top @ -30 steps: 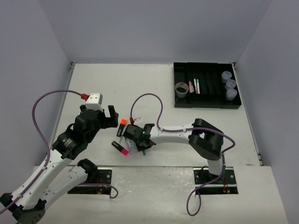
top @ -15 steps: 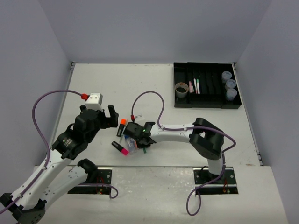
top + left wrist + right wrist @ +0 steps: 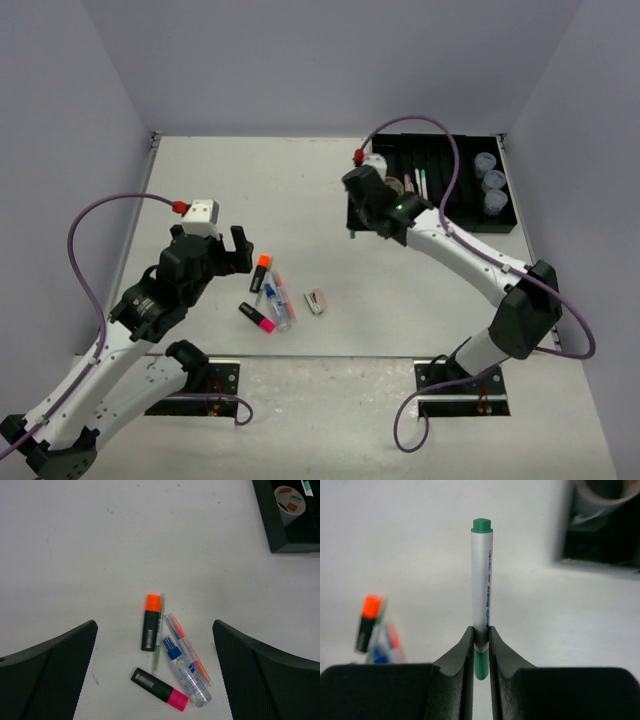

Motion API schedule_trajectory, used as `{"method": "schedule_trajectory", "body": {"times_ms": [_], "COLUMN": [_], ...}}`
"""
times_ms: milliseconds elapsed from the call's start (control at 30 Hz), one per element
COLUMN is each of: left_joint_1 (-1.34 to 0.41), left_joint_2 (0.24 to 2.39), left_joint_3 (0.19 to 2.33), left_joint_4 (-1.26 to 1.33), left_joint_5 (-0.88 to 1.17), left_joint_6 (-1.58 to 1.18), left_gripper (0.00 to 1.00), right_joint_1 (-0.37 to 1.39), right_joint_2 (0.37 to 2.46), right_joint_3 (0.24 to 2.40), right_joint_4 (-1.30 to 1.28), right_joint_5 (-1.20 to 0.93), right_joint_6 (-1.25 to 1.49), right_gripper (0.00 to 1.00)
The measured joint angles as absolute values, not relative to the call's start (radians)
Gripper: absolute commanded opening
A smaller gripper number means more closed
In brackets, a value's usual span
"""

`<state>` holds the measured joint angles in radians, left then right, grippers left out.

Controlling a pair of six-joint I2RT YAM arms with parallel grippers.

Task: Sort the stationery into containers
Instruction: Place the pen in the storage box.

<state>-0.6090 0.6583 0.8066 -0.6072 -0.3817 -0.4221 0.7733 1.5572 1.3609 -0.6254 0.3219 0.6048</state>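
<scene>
Away from the pile (image 3: 270, 302) at lower centre, the right fingers (image 3: 465, 656) now sit upper right beside the tray (image 3: 450, 227), clamping a green-capped pen (image 3: 482, 580); left fingers (image 3: 55, 665) gape wide above the worktop (image 3: 250, 180).

No word reads clearly. The green-capped pen (image 3: 482, 580) has blue lettering along its silver barrel, too blurred to spell out. The orange highlighter (image 3: 151, 622) and, at its six o'clock, the pink highlighter (image 3: 159, 688) each carry a white barcode patch, digits illegible. The tape roll (image 3: 289, 505) shows a red-marked label, unreadable.
</scene>
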Motion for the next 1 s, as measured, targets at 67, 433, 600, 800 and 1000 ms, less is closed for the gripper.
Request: {"method": "schedule_trajectory", "body": {"times_ms": [67, 433, 600, 800, 1000], "left_joint_1": [-0.609, -0.610, -0.612, -0.615, -0.616], "left_joint_2": [0.657, 0.649, 0.649, 0.648, 0.651], "left_joint_3": [0.807, 0.807, 0.807, 0.807, 0.807], "left_joint_4": [-0.607, -0.607, -0.607, -0.607, -0.607], "left_joint_5": [-0.382, -0.382, -0.382, -0.382, -0.382], "left_joint_6": [-0.422, -0.422, -0.422, -0.422, -0.422], "left_gripper": [1.00, 1.00, 1.00, 1.00, 1.00], "right_joint_1": [0.631, 0.207, 0.122, 0.108, 0.119], "right_joint_2": [1.578, 2.022, 2.200, 2.273, 2.286], "right_joint_3": [1.385, 1.769, 1.958, 2.039, 2.039], "right_joint_4": [-0.621, -0.716, -0.755, -0.781, -0.782], "right_joint_5": [0.362, 0.392, 0.383, 0.380, 0.353], "right_joint_6": [0.513, 0.178, 0.121, 0.062, 0.050], "right_gripper": [0.00, 0.00, 0.00, 0.01, 0.03]}}
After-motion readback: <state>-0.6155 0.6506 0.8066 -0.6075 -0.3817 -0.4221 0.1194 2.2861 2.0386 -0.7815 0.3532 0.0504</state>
